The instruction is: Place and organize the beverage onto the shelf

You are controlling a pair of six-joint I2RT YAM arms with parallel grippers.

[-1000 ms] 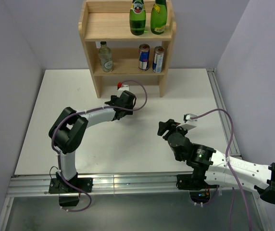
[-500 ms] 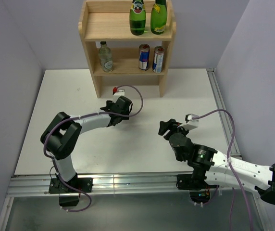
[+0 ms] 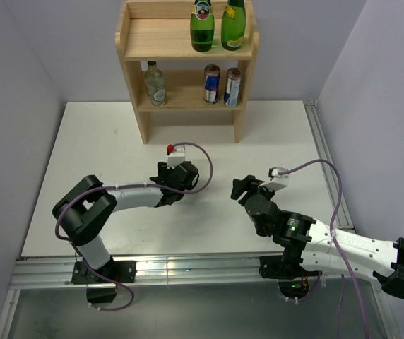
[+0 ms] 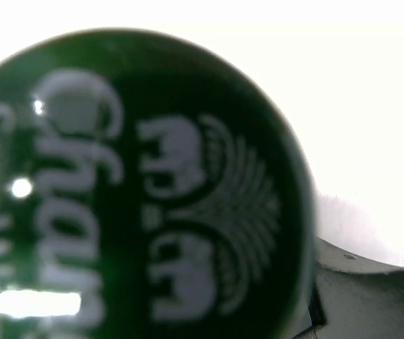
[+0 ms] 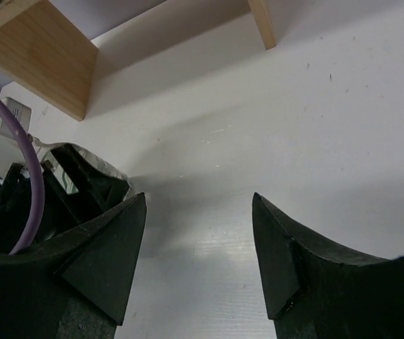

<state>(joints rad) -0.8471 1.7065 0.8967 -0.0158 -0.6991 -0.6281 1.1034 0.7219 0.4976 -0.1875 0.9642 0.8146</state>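
Light falls bright and even from above in the top view. The arms cast only soft, short shadows on the white bench [image 3: 96, 152], and a strip of glare runs along its near edge. In the left wrist view a green Chang logo [image 4: 152, 205] fills the frame. It is badly out of focus and dotted with white highlights, against a blown-out white background. The right wrist view is sharp. The right end effector [image 5: 198, 199] is almost black, and a soft shadow spreads under the shelf [image 5: 39, 56].

The left arm [image 3: 128, 196] reached low and forward, its end effector [image 3: 168, 171] closed on a green beverage container [image 4: 138, 198]. The right arm [image 3: 329, 244] lay folded low, its end effector [image 5: 198, 201] parted and empty, angled downward.
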